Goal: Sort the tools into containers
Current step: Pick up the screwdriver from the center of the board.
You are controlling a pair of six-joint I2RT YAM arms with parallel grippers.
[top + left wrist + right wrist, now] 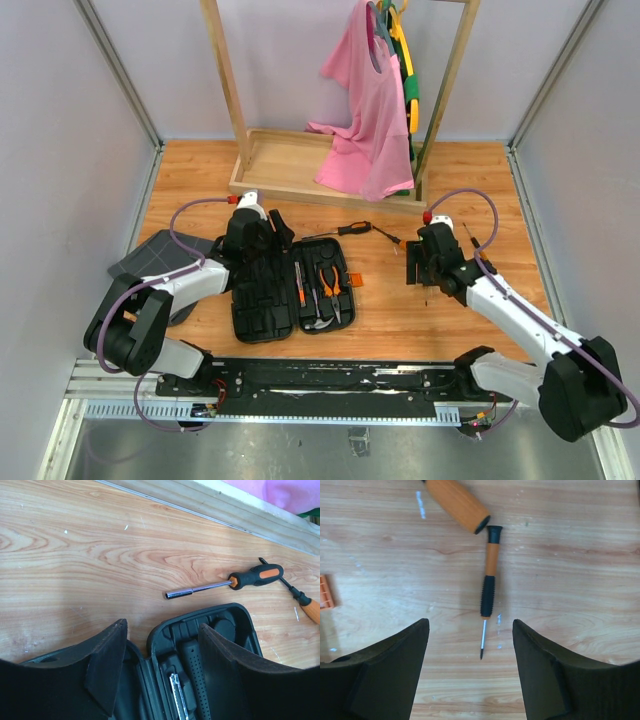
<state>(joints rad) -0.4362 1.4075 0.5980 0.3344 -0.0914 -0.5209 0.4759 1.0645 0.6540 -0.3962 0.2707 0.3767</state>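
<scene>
The black tool case point(262, 300) lies open. Its right half holds orange-handled pliers point(329, 281), a utility knife and a hammer point(320, 321). My left gripper point(268, 243) is open and empty over the case's far end point(200, 622). Beyond it a black-and-orange driver point(235, 581) lies on the table point(345, 231). An orange-handled screwdriver point(390, 237) lies to its right point(306, 604). My right gripper point(418, 263) is open and empty. A thin precision screwdriver point(488, 592) lies on the wood just ahead of its fingers, beside the orange handle point(457, 502).
A wooden rack base point(290, 165) with a hanging pink shirt point(365, 130) stands at the back. Dark grey grid fabric point(158, 256) lies left of the case. The case's orange latch point(354, 281) shows at the left edge of the right wrist view point(327, 593).
</scene>
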